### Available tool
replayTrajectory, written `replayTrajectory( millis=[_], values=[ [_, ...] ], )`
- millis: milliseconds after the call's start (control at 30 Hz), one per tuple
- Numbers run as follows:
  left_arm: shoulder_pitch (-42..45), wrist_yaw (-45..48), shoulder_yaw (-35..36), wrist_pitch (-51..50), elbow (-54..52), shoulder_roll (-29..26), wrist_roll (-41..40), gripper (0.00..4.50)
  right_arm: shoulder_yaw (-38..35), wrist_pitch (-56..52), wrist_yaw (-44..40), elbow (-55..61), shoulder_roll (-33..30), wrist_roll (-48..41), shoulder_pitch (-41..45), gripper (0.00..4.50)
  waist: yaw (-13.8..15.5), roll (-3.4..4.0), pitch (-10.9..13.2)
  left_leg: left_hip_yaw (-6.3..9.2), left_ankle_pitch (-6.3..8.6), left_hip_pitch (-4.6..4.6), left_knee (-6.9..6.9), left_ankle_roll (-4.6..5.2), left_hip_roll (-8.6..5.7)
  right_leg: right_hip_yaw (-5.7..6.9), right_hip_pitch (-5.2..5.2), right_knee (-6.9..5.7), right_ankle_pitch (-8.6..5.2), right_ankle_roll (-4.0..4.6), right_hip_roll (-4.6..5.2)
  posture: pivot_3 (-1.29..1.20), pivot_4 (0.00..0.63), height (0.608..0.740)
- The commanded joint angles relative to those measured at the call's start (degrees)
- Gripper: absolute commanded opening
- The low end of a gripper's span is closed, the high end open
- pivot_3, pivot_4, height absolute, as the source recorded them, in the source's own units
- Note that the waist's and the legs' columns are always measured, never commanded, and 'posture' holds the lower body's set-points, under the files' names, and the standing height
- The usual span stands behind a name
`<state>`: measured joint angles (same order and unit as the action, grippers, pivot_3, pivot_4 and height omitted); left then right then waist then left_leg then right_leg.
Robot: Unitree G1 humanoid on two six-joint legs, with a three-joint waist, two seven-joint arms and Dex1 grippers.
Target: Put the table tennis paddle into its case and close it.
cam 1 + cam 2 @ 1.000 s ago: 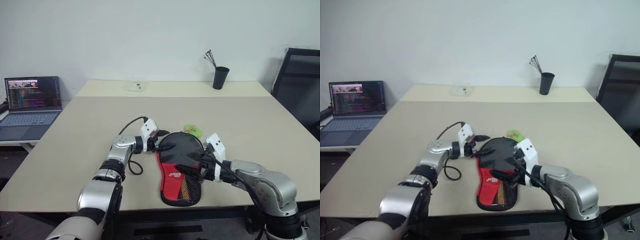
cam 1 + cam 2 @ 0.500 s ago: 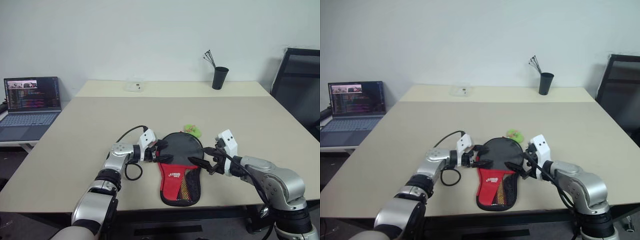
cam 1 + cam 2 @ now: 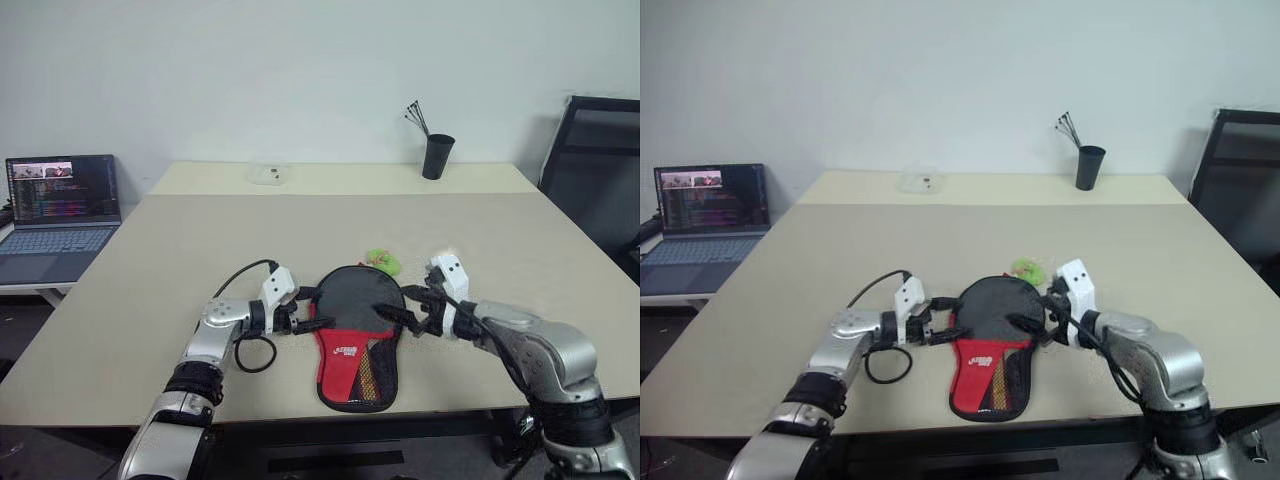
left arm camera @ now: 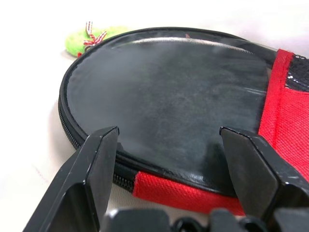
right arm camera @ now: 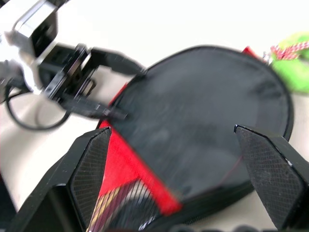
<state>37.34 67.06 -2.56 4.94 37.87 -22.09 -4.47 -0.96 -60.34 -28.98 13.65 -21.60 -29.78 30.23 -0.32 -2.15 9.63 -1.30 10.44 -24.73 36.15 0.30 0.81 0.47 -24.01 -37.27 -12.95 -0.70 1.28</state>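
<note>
The black and red paddle-shaped soft case lies low in the middle of the frame on the tan table. My left claw has slid left to its edge, fingers apart. My right claw has pulled right to its edge, wide open.

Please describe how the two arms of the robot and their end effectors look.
Both arms are silver-grey metal with black joints. Each wrist carries a white block. The left end effector and right end effector each have two black fingers, and a black cable loops along the left arm.
</note>
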Motion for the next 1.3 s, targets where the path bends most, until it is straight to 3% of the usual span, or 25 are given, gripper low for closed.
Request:
replayTrajectory(
  millis=[33,167,400,633,900,1300],
  values=[
    [2.0,0.6,-0.5,-2.9,-5.3,0.1,-2.3,3.6,-0.2,3.2,0.1,-4.3,0.5,1.3,4.3,4.5,0.1,0.0,0.0,0.0,0.0,-0.01,-0.01,0.0,-0.01,0.0,0.0,0.0,0.0,0.01,-0.02,0.0,0.15,0.74],
    [3.9,-0.1,-1.1,-3.9,-6.1,0.6,-2.5,3.6,-0.5,5.9,0.4,-11.9,1.3,2.9,9.0,4.5,0.1,0.01,0.0,-0.01,0.0,-0.05,-0.01,0.0,-0.04,0.01,-0.02,0.03,0.02,0.03,-0.05,0.0,0.15,0.74],
    [7.3,-2.2,-3.8,0.6,3.8,2.9,0.8,3.6,0.2,14.0,-0.2,-28.0,3.7,6.9,17.3,4.5,0.1,0.03,0.0,-0.05,0.0,-0.05,-0.02,0.01,-0.05,0.0,-0.03,0.02,0.03,0.04,-0.09,0.0,0.15,0.74],
    [8.3,-3.5,-5.1,4.7,10.5,4.0,2.7,3.6,1.3,30.5,2.0,-52.4,7.6,15.2,27.3,4.5,-0.2,0.09,0.1,-0.23,0.0,-0.06,-0.04,0.01,-0.04,-0.01,-0.06,0.01,0.06,0.08,-0.12,0.0,0.15,0.74],
    [6.7,-3.9,-5.5,4.5,8.5,4.7,2.5,3.6,-1.0,47.4,9.9,-80.0,11.6,20.6,36.8,4.5,-0.2,0.1,0.1,-0.23,0.0,-0.05,-0.07,0.01,-0.06,-0.03,-0.05,0.01,0.13,0.2,-0.09,0.0,0.15,0.74],
    [2.4,-4.1,-6.3,1.7,0.5,2.6,2.7,3.6,-3.0,49.5,14.1,-89.0,14.7,24.8,37.5,4.5,-1.1,0.12,0.1,-0.12,0.0,-0.01,-0.08,0.01,-0.04,-0.1,-0.05,-0.05,0.14,0.22,-0.06,0.0,0.15,0.74]
  ],
)
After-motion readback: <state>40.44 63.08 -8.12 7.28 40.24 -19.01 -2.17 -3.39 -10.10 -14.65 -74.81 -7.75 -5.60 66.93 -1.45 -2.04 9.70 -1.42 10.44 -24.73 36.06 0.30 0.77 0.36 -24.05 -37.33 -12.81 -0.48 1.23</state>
